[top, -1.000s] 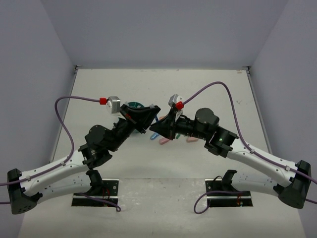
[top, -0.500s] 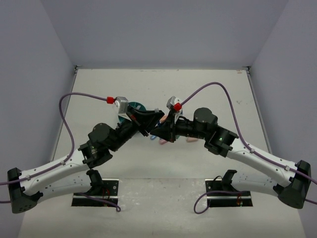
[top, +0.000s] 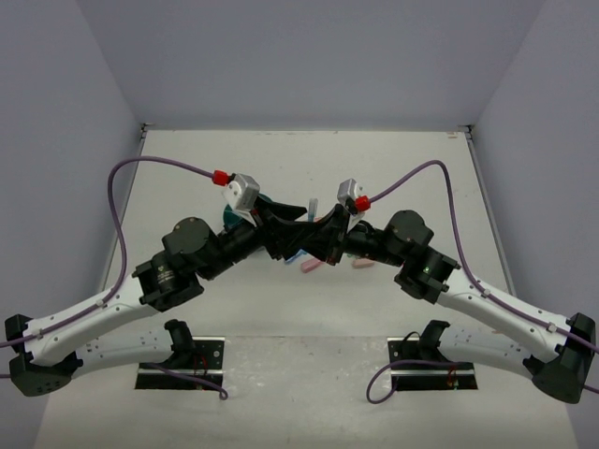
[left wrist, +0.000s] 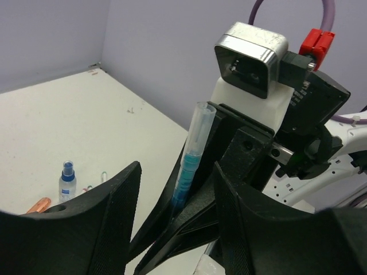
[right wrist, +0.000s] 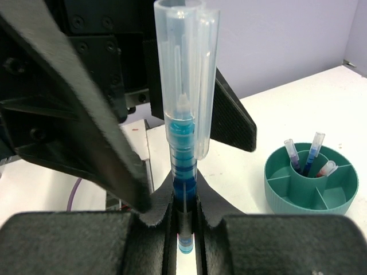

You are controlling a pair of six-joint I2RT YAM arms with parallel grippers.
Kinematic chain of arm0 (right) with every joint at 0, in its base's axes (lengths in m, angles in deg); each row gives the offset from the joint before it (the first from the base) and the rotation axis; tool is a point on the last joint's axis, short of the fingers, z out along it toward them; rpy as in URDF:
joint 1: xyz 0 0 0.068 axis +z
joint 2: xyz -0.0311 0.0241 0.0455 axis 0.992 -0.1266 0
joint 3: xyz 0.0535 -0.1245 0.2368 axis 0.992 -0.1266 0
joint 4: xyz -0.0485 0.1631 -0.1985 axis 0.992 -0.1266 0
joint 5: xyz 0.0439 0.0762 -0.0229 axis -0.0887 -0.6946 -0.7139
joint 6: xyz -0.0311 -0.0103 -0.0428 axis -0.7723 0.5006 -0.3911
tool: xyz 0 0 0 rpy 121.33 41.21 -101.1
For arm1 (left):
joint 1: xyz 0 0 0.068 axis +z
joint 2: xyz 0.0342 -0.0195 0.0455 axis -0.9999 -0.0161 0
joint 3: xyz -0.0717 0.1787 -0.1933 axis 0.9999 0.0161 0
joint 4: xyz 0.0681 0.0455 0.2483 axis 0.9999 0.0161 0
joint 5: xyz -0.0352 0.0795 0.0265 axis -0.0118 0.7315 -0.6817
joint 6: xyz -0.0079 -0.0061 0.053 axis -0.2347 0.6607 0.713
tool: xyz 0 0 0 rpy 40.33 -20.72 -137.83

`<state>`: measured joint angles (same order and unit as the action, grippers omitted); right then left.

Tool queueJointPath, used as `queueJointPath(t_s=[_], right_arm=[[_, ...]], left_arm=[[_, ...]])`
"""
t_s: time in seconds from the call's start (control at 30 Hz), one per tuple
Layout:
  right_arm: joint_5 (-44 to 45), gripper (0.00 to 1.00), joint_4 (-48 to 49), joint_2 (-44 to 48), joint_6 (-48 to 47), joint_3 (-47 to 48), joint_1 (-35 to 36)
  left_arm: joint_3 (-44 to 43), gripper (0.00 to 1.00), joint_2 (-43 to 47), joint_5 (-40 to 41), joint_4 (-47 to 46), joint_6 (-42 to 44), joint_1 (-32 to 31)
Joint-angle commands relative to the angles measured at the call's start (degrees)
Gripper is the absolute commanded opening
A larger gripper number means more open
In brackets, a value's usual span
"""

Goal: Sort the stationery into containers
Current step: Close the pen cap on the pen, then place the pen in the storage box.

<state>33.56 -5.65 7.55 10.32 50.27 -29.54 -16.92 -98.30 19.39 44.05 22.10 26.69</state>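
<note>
Lavender walls close in a white counter (top: 393,168) on three sides. From the near edge the left arm (top: 187,257) and the right arm (top: 421,264) both reach inward and forward, elbows bent low, and their wrists meet nose to nose over the middle of the counter.

The left jaws are spread wide and grip nothing; seen from the left wrist, their two fingers (left wrist: 109,217) stand on either side of the right arm's tip without touching it. The right jaws are pressed together, pinching the lower end of a blue pen (right wrist: 183,143). The pen stands upright, and its clear cap points up between the two wrists.

A round teal organizer (right wrist: 311,192) sits near the middle of the counter, a little toward the left edge, largely hidden by the left wrist in the overhead view. Three pens (right wrist: 312,150) lean in its central cup.

A small blue-capped bottle (left wrist: 67,182) stands upright on the counter, with an orange marker (left wrist: 39,204) lying near it. Two pink markers (top: 312,266) lie under the right wrist.
</note>
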Motion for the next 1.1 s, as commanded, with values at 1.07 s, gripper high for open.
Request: queueJointPath(t_s=[1.07], right_arm=[[-0.68, 0.00, -4.68, -0.23, -1.01, 2.67, -0.19]], left_arm=[[-4.40, 0.34, -1.27, -1.70, -4.53, 7.39, -0.19]])
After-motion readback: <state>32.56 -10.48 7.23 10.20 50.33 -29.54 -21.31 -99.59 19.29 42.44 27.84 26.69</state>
